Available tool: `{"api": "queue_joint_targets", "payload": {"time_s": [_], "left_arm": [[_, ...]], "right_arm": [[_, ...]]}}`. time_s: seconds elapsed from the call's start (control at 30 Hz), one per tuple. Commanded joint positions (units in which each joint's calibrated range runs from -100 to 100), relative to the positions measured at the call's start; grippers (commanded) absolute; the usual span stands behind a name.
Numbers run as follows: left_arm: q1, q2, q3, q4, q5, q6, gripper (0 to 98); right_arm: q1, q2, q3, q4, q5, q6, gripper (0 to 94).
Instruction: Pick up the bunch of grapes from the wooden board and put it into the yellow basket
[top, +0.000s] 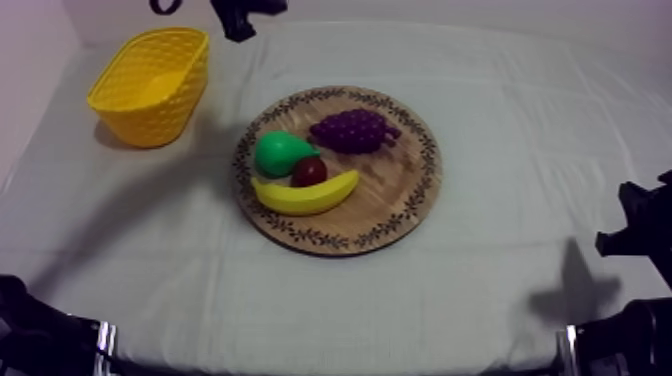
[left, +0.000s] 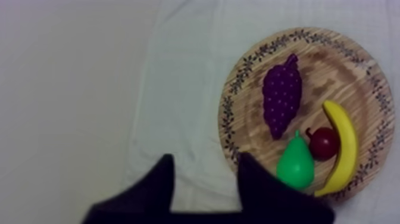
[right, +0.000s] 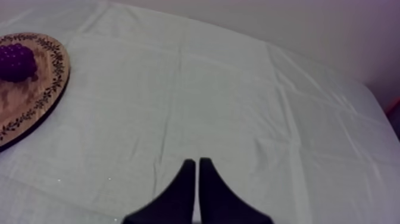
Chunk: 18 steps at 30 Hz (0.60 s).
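Our left gripper (left: 205, 158) hovered with jaws released beside the wooden board (top: 400, 215). Our right gripper (right: 197, 161) was clenched on nothing. The bunch of grapes (top: 353, 130) lay at the board's one o'clock, and the yellow basket (top: 160, 110) stood at ten o'clock from the board.

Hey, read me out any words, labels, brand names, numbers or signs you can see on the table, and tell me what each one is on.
None: no words, numbers, brands or signs show here.
The board has a rim with a leafy pattern, not letters.
The basket, grapes, pear, banana, small red fruit and cloth carry no markings.
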Motion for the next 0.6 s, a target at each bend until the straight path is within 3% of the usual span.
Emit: {"api": "queue_joint_targets", "payload": {"time_s": [0.0, 0.17, 0.57], "left_arm": [[0.0, -0.1, 0.8, -0.28, -0.2, 0.3, 71.8], [0.0, -0.3, 1.7, -0.73, -0.3, 0.7, 83.5], [0.4, 0.6, 3.3, -0.84, -1.1, 1.2, 86.6]], "right_arm": [[0.0, 0.0, 0.0, 0.0, 0.0, 0.0, 0.2], [0.0, 0.0, 0.0, 0.0, 0.0, 0.0, 0.2], [0.0, 0.0, 0.0, 0.0, 0.0, 0.0, 0.2]]}}
